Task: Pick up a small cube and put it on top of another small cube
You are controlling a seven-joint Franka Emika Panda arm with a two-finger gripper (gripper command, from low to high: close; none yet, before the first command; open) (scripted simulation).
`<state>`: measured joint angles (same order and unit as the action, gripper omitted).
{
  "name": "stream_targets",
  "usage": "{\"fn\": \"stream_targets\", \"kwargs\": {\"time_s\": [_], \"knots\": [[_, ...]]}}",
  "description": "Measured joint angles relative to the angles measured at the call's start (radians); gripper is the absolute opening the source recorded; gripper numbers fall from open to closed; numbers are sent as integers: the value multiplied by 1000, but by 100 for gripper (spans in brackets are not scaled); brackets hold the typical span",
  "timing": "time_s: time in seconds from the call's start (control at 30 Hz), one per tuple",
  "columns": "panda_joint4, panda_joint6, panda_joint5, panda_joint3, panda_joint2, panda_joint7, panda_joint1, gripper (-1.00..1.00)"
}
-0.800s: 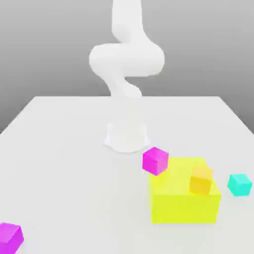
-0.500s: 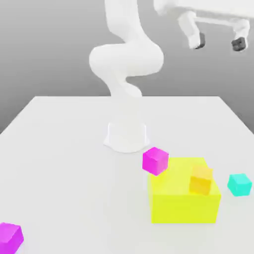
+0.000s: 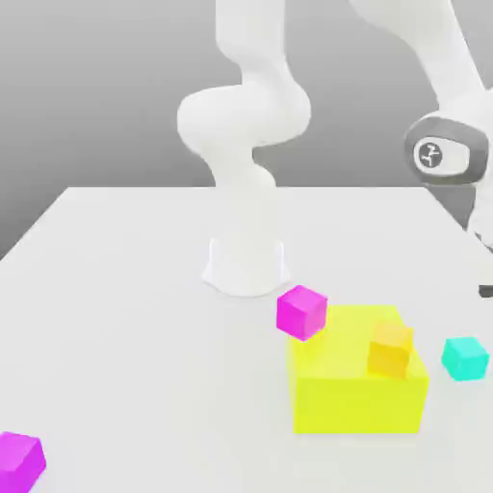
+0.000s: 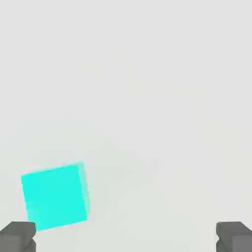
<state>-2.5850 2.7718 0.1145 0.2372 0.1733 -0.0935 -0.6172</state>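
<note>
The small teal cube [image 3: 465,357] rests on the white table near the exterior view's right edge, just right of the big yellow block [image 3: 356,385]. The small orange-yellow cube [image 3: 390,349] appears to sit on the yellow block's top, at its right side. My arm bends down over the right side, and one dark fingertip [image 3: 486,291] shows a little above the teal cube. In the hand view my gripper [image 4: 126,238] is open, its fingers [image 4: 17,236] far apart. The teal cube [image 4: 55,197] lies on the table below, close to one finger and off centre. Nothing is held.
A magenta cube [image 3: 301,312] sits at the yellow block's far left corner. Another magenta cube [image 3: 19,460] lies at the front left. The arm's white base [image 3: 246,262] stands mid-table. The table edge [image 3: 460,226] runs some way to the right of the teal cube.
The hand, high at the top right half a second ago with fingers spread, has swung down to the right edge above the teal cube. No cube has moved.
</note>
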Motion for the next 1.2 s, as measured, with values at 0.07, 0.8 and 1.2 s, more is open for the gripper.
{"fn": "stream_targets", "kwargs": {"time_s": [0.07, 0.8, 1.2], "knots": [[6, 50, 50, -26, 74, -21, -30, 0], [-10, -174, -99, -74, -169, 51, 99, -100], [-57, -241, -130, -170, -283, 14, 227, 100]]}}
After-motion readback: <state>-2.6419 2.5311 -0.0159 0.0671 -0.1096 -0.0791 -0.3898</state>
